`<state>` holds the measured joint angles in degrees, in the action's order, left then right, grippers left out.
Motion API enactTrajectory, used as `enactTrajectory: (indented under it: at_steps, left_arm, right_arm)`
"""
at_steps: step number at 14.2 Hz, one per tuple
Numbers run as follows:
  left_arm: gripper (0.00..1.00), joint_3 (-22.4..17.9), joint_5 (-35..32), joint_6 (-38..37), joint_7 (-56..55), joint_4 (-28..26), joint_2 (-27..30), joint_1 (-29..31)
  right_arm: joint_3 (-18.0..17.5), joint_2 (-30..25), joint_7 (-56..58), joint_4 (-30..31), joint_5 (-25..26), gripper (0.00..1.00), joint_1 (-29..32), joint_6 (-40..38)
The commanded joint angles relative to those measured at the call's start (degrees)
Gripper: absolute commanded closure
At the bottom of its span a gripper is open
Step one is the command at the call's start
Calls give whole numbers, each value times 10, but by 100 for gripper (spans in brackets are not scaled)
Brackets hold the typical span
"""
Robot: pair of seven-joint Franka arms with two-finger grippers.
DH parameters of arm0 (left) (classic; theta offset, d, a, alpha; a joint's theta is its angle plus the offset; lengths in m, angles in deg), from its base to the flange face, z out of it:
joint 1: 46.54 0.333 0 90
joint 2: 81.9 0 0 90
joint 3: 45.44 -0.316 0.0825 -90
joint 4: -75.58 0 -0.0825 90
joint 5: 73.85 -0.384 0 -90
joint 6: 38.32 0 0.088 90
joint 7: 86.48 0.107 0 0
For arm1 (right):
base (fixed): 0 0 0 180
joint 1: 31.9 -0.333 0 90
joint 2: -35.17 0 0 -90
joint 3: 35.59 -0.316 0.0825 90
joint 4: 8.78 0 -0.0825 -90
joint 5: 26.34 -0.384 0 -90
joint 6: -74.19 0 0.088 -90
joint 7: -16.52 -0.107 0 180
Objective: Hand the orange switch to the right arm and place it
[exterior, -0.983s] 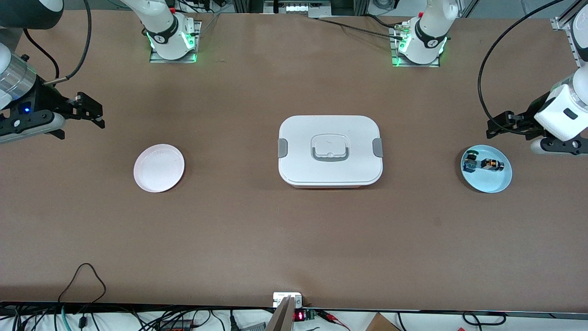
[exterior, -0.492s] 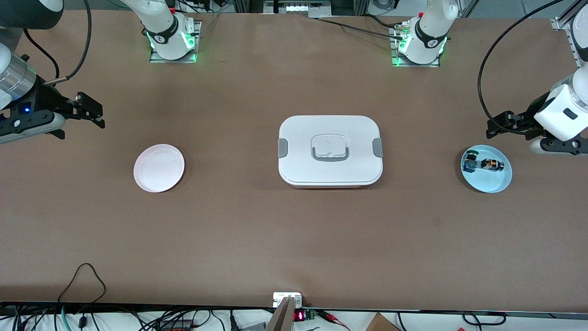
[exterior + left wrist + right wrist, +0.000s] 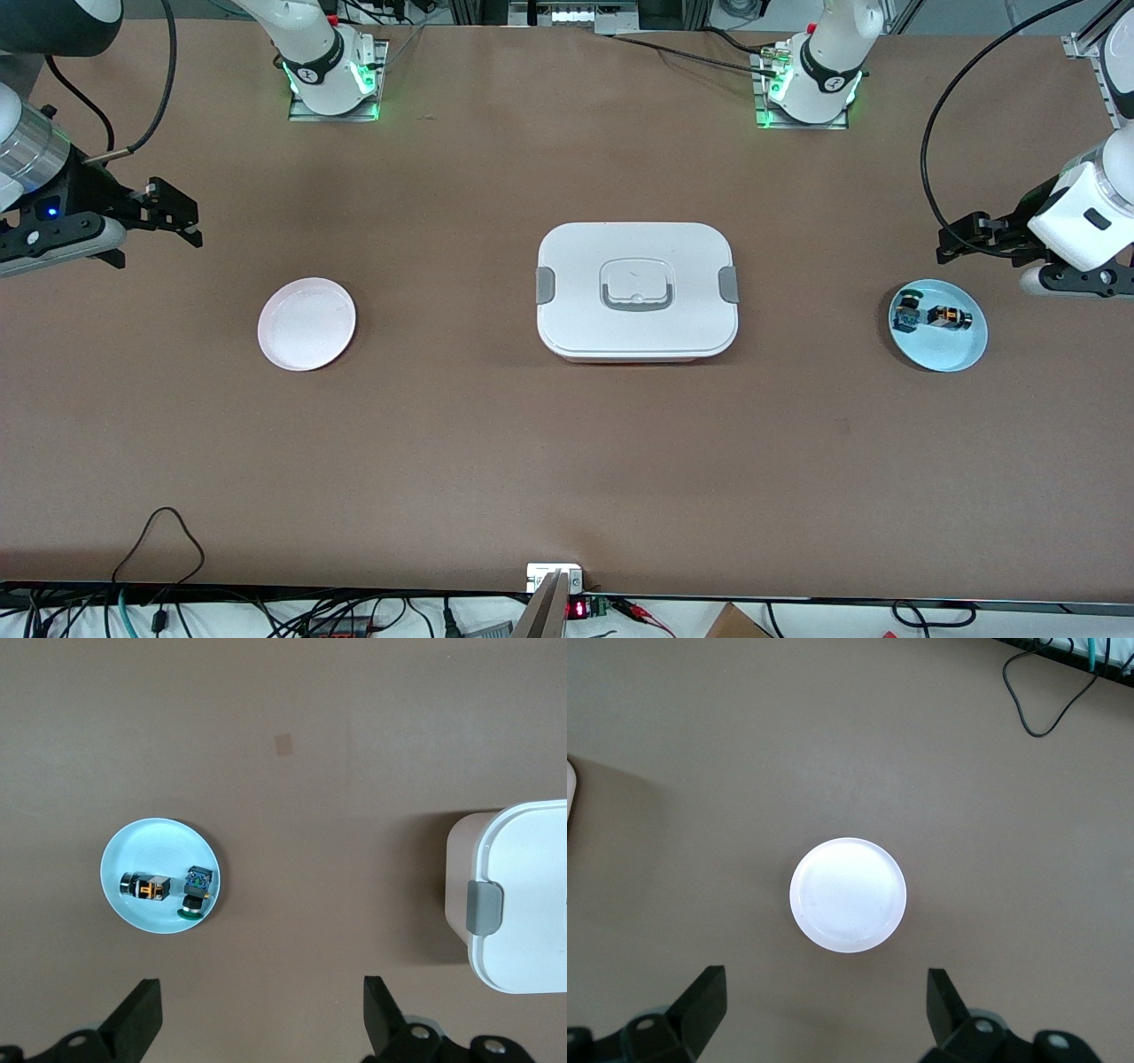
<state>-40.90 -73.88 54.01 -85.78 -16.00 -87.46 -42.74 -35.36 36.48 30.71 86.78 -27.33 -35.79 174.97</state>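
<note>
While both arms hang high at the edges of the frame, the orange switch [image 3: 950,316] lies on its side in the blue plate [image 3: 939,354] at middle right of the front view, just beside a second small part with a green and blue top [image 3: 905,312]; whether the two touch is hard to tell. The left gripper [image 3: 952,246] hovers over bare table by the plate's upper edge, fingers spread wide, holding nothing; in the left wrist view the two finger tips [image 3: 142,1014] stand far apart at the bottom. The right gripper [image 3: 182,220] waits at upper left, over the table above the white plate [image 3: 306,323], fingers likewise wide and empty.

That switch looks tiny, light and rigid, hard plastic with a metal end, so no real weight, but likely slick and quick to roll or skid on the smooth plate. I would pinch it across the flat black body, at the orange band [image 3: 149,890], leaving one end free for the other arm. The white lidded box [image 3: 637,291] sits mid-frame between the plates.
</note>
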Motion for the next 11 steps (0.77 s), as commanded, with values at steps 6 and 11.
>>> enactTrajectory:
  at_steps: [6, 11]
  left_arm:
    - [0, -1, -11, -56, 11, 6, 5, 1]
    - [0, -1, -8, -59, 8, 9, 1, -3]
  right_arm:
    - [-2, 1, -2, -4, 6, 0, 0, -5]
    - [-2, 0, -3, -4, 6, 0, 0, -5]
